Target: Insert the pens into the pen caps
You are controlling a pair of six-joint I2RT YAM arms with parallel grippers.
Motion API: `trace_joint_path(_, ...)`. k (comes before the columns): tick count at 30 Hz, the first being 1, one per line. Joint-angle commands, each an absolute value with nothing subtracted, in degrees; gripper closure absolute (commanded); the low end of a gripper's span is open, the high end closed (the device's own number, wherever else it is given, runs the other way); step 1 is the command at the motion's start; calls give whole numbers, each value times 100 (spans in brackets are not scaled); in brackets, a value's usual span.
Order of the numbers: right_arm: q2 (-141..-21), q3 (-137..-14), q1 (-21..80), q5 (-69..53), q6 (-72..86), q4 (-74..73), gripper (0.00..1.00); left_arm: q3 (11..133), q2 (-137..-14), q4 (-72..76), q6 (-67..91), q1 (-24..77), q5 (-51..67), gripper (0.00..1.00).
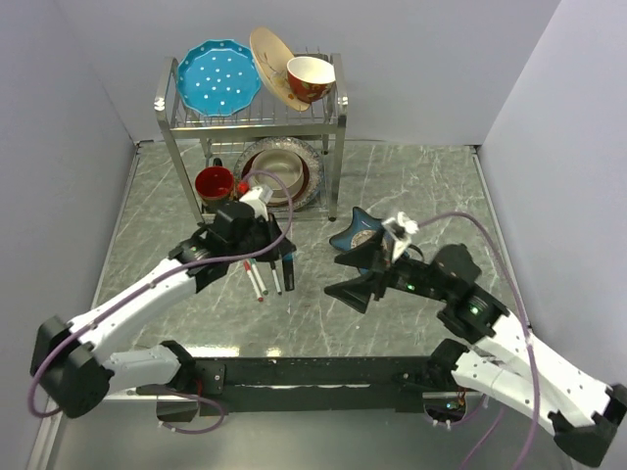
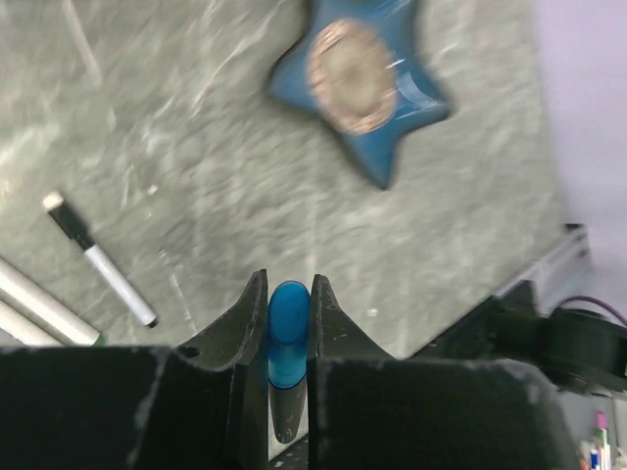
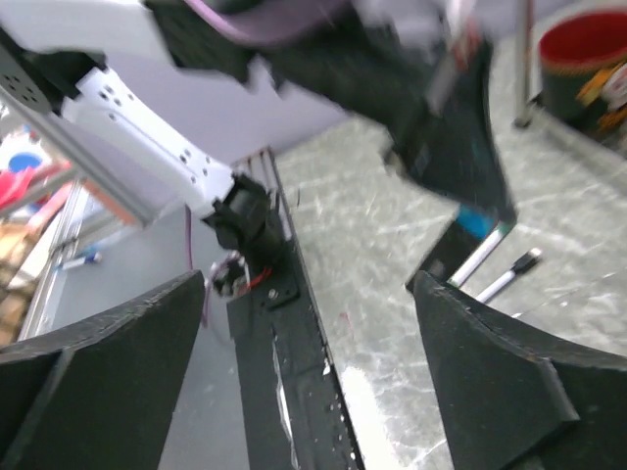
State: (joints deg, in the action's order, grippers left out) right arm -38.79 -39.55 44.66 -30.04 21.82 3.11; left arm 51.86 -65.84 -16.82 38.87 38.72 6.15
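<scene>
Gripped in left claw: blue-tipped marker, lower end in view below fingers. Right claw spread wide, blurred. White pens on desk cut off by frame.

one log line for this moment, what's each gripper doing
left gripper: shut on blue-ended marker | right gripper: open, empty | pens: loose on table | capping: not yet done
</scene>
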Motion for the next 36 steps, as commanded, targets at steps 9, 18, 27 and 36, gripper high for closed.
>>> trace_joint_path(9,-3296,-4034,4482,-2162,1802,-334,0,4878,-8560,26,4525,3533,1151,98)
trace_joint_path(18,-3349,-3990,4491,-2030,1758,-404,0,5203,-9579,18,4693,3472,712,87)
trace_joint_path(27,-3305,-4087,4483,-1793,1775,-694,0,5335,-9441,-448,4729,3428,159,59)
trace_joint_path(36,-3200,-4245,4491,-845,2214,-1362,0,5669,-7624,-1213,4106,3436,52,1)
